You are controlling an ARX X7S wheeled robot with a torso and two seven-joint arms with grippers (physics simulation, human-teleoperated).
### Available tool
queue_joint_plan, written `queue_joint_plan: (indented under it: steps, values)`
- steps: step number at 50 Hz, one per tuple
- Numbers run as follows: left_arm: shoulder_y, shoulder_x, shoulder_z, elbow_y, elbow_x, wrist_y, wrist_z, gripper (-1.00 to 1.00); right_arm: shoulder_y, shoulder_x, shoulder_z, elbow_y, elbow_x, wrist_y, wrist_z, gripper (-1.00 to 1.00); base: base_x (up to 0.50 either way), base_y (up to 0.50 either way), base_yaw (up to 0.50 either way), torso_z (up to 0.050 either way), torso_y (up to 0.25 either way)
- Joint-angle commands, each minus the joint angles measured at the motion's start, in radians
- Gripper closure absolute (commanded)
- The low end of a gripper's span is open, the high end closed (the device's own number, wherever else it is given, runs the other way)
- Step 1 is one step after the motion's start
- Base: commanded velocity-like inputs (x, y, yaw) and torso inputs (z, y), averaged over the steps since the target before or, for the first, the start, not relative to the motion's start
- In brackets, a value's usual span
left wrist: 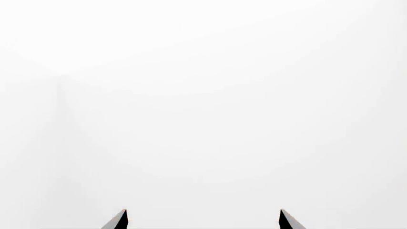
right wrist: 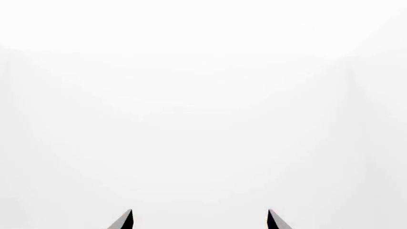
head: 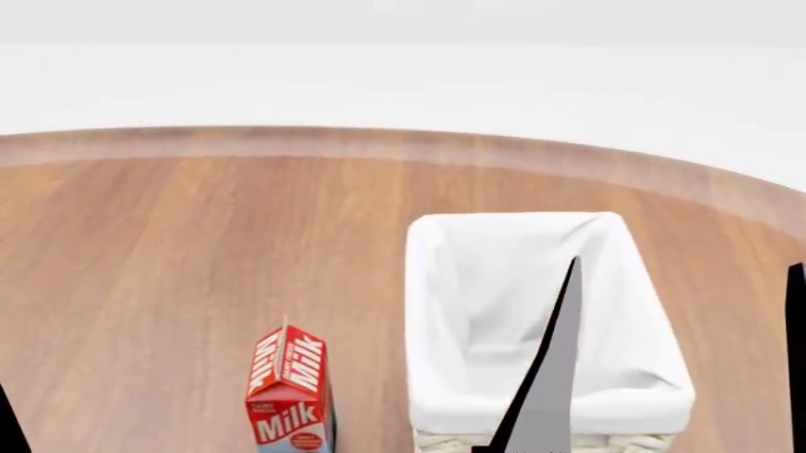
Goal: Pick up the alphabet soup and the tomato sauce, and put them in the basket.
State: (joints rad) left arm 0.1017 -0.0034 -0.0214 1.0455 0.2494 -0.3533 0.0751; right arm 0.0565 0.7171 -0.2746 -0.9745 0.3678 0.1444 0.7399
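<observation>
Milk carton (head: pixel 290 396) and basket (head: pixel 435 302) get chopped by the bottom edge; that grey sliver (head: pixel 550 377) is maybe an arm.

Basket (head: pixel 435 283): rectangular, cream-white wicker, white cloth lining folded over rim; upright, open top, interior shows only lining; stands to the right of the milk carton (head: pixel 290 392), near it but apart; neither can visible

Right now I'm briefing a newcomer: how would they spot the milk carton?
On the round wooden table, find the big white-lined basket. The milk carton stands upright beside it, apart, at the view's bottom edge: small, red, lettered "Milk".
</observation>
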Motion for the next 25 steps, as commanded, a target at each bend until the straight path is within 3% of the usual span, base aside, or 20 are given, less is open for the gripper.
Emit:
queue_joint_plan:
  steps: [1,9,13,16,19,25]
  values:
    - [0.004,-0.001,0.005,0.001,0.002,0.001,-0.004,-1.0,-0.009,-0.001,-0.012,0.009,-0.011,-0.006,0.001,-1.0,0.05,0.0,0.0,0.0,0.0]
    - [-0.003,-0.003,0.003,0.001,0.001,-0.01,-0.002,-1.0,0.013,0.014,-0.041,-0.022,0.0,0.039,-0.015,-1.0,0.0,0.0,0.0,0.0,0.0]
    - [-0.001,-0.002,-0.007,0.001,-0.006,-0.01,-0.003,-1.0,0.076,0.083,-0.022,-0.071,0.196,0.14,0.02,-1.0,0.0,0.0,0.0,0.0,0.0]
    - [-0.003,-0.003,-0.006,0.001,-0.008,-0.013,-0.004,-1.0,0.161,0.213,-0.065,-0.072,0.409,0.132,0.128,-1.0,0.0,0.0,0.0,0.0,0.0]
    - [-0.01,-0.001,-0.002,0.001,-0.004,-0.016,-0.003,-1.0,0.148,0.27,-0.06,-0.054,0.614,0.113,0.146,-1.0,0.0,0.0,0.0,0.0,0.0]
    - [-0.02,0.0,0.007,0.001,0.006,-0.025,-0.003,-1.0,0.055,0.294,-0.123,-0.014,0.69,0.146,0.151,-1.0,0.0,0.0,0.0,0.0,0.0]
